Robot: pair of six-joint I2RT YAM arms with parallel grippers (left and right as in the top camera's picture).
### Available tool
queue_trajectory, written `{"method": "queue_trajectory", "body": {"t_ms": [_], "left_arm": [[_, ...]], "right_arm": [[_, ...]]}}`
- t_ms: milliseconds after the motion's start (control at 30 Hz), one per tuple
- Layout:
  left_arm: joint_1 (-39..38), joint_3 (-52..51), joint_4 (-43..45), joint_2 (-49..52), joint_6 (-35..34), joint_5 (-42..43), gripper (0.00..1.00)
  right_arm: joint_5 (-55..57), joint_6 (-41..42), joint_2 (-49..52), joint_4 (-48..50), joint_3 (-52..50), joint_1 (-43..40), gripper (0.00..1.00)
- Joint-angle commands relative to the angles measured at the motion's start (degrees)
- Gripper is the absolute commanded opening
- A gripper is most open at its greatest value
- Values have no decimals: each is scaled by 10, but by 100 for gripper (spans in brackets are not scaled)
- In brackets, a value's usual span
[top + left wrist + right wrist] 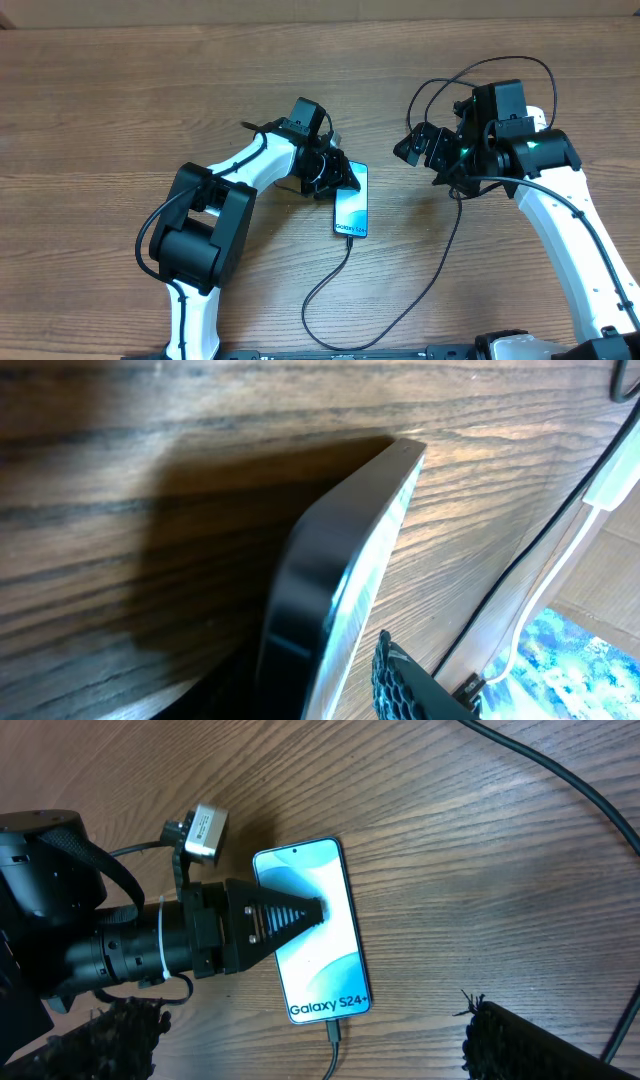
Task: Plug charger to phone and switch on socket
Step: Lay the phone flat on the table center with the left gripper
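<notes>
The phone [352, 203] lies on the wooden table with its teal screen lit; the right wrist view [312, 935] shows "Galaxy S24+" at its near end. The charger's small black connector [332, 1032] sits in the phone's bottom port. Its thin black cable [345, 268] loops toward the table's front and back up under the right arm. My left gripper [333, 176] is partly open at the phone's upper left edge, seen edge-on in the left wrist view [340, 560]. My right gripper [428, 150] is open and empty, raised right of the phone. The socket and the plug end are not in view.
A thin white cord [560, 560] and a white block [612, 480] show at the right edge of the left wrist view, beside a black cable. A black cable [560, 770] crosses the top right of the right wrist view. Bare wood surrounds the phone.
</notes>
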Motion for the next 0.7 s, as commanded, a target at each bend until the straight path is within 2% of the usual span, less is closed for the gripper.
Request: {"method": "queue_trajectory", "body": {"t_ms": [0,267,533,667], "left_arm": [[-3,-11,-13,20,5,-44,41],[-2,-11,-13,19,10,-45,46],[0,-11,-32,19,13,-73,59],[6,-11,-47,19,13,-87,61]], "right_arm": [[-3,-6,-13,2,5,-1,100],[-3,-7,-13,1,5,-1,100],[-3,-7,-13,0,5,-1,100],[-3,-7,-13,-1,5,-1,100]]}}
